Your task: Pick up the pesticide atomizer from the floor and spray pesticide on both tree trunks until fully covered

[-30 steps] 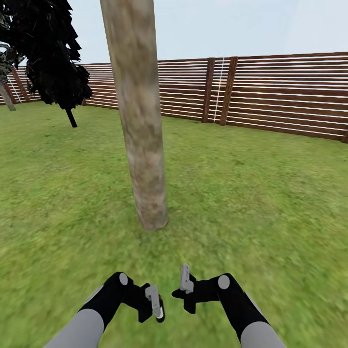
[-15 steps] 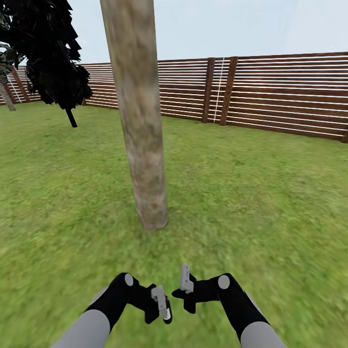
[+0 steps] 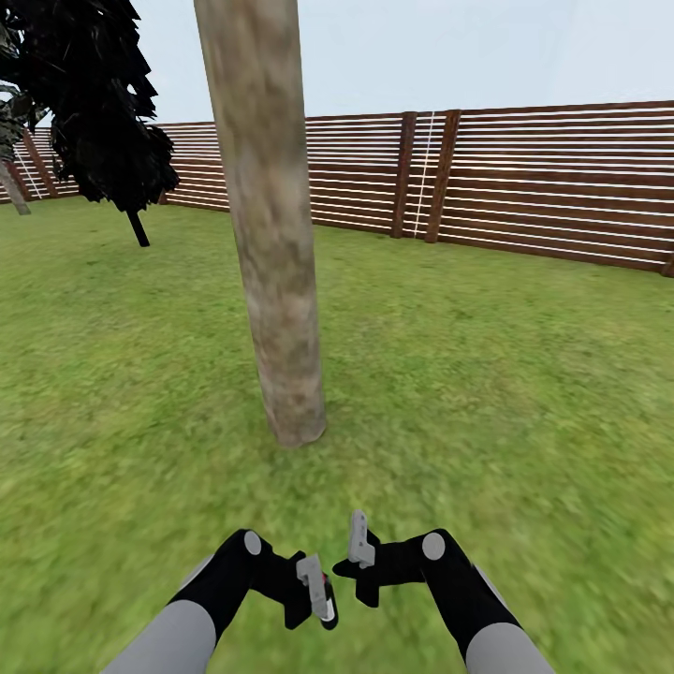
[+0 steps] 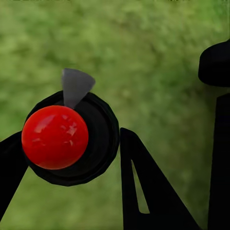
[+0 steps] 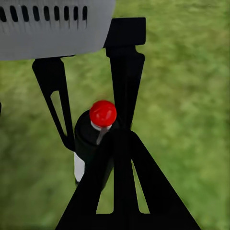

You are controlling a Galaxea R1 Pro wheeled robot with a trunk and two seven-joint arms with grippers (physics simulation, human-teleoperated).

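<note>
The pesticide atomizer (image 4: 55,136) is a black bottle with a round red cap and a small grey nozzle. It sits between the fingers of my left gripper (image 3: 316,592), which is shut on it and held low over the grass. In the right wrist view the atomizer (image 5: 93,139) stands upright between those fingers. My right gripper (image 3: 359,552) hangs just beside it, shut and holding nothing. A thick pale tree trunk (image 3: 276,243) rises from the lawn straight ahead, a short way beyond both grippers. Its canopy is out of view.
A dark bushy tree (image 3: 98,112) on a thin stem stands at the far left, with another pale trunk (image 3: 13,190) behind it. The brown slat fence (image 3: 524,178) runs along the back. Green lawn (image 3: 505,374) spreads all around.
My left gripper has shifted right, closer to the right gripper, and the atomizer's red cap now peeks out beside it. The right arm and the view have stayed put.
</note>
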